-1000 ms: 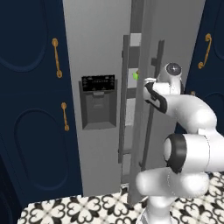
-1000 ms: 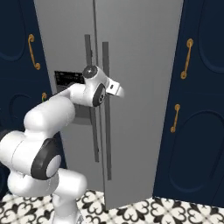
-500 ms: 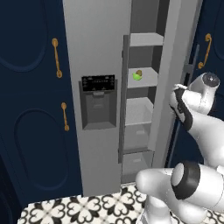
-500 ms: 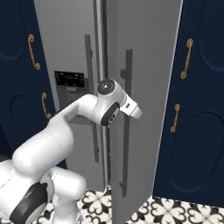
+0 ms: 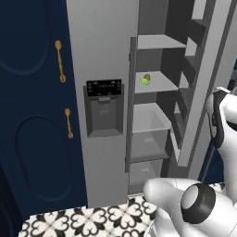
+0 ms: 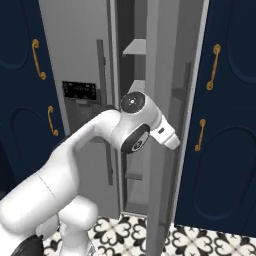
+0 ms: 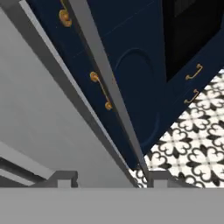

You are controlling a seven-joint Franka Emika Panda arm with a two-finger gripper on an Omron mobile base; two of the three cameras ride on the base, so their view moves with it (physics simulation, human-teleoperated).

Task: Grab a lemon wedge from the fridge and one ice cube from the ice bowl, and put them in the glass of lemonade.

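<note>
The fridge (image 5: pixel 102 55) stands with its right door (image 5: pixel 203 92) swung wide open, baring grey shelves. On the second shelf from the top lies the lemon wedge (image 5: pixel 145 80), tiny and yellow-green, with a small brown lump (image 5: pixel 148 76) touching it. In the hand view my gripper (image 7: pixel 112 179) is open, its two fingertips (image 7: pixel 65 178) apart just off the door's outer face (image 7: pixel 48 118), and the long grey handle (image 7: pixel 109 87) runs down between them. My hand (image 6: pixel 167 136) sits at the door's outer edge (image 6: pixel 175 75), well right of the lemon wedge. The ice bowl and the glass of lemonade are out of view.
Navy cabinets with gold handles (image 5: pixel 59 60) flank the fridge on both sides (image 6: pixel 215 65). The left fridge door carries a dark dispenser panel (image 5: pixel 104 88). Patterned black-and-white floor tiles (image 7: pixel 192 144) lie below. The open door stands between my arm and the shelves.
The right fridge door has swung from nearly shut to wide open. My arm has pulled back to the right with it, and the jaws have come apart at the handle.
</note>
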